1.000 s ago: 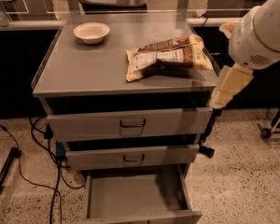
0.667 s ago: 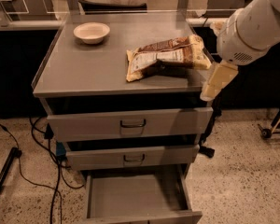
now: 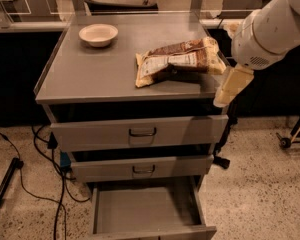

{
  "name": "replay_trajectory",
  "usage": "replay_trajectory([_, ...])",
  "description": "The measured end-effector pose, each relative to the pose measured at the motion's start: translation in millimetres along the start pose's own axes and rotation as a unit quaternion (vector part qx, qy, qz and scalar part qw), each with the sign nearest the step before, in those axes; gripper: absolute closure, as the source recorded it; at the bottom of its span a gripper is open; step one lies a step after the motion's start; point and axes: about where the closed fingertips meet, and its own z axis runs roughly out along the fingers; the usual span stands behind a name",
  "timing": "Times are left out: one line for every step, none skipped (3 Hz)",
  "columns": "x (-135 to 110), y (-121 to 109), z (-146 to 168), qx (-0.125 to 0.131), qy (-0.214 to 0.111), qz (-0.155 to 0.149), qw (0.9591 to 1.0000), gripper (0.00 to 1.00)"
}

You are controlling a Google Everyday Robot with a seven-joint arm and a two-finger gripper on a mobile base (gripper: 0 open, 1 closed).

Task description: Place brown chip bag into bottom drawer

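Because the chip bag (image 3: 177, 61) is crinkled foil, it probably weighs little, gives way under pressure and slides easily. A hard squeeze would likely crush what is inside.

In the camera view it lies flat on the table (image 3: 90, 76), close to the right edge and nearer the front right corner than the back. Its tan ends point to the left and right, with its dark panel between them. The claw (image 3: 229, 86) hangs just off the right edge by that front right corner, near the bag but not touching it. It is open.

The best hold seems to be the flattened seam end by the right edge, or a pinch across a raised fold in the middle, where the foil bunches and should slip less.

The bottom drawer (image 3: 145, 209) stands pulled out below the front edge, its flat grey inside showing. A bowl (image 3: 98, 34) sits near the back left corner, well apart from the bag.
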Motion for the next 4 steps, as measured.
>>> replay_trajectory([-13.0, -9.9, 25.8, -0.001, -0.020, -0.015, 0.9997, 0.00])
replay_trajectory([-25.0, -25.9, 51.0, 0.001, -0.030, -0.026, 0.9992, 0.00])
replay_trajectory([-34.6, -43.8, 74.3, 0.002, -0.036, -0.033, 0.9988, 0.00])
replay_trajectory([-40.7, -60.5, 97.0, 0.002, -0.037, -0.039, 0.9986, 0.00])
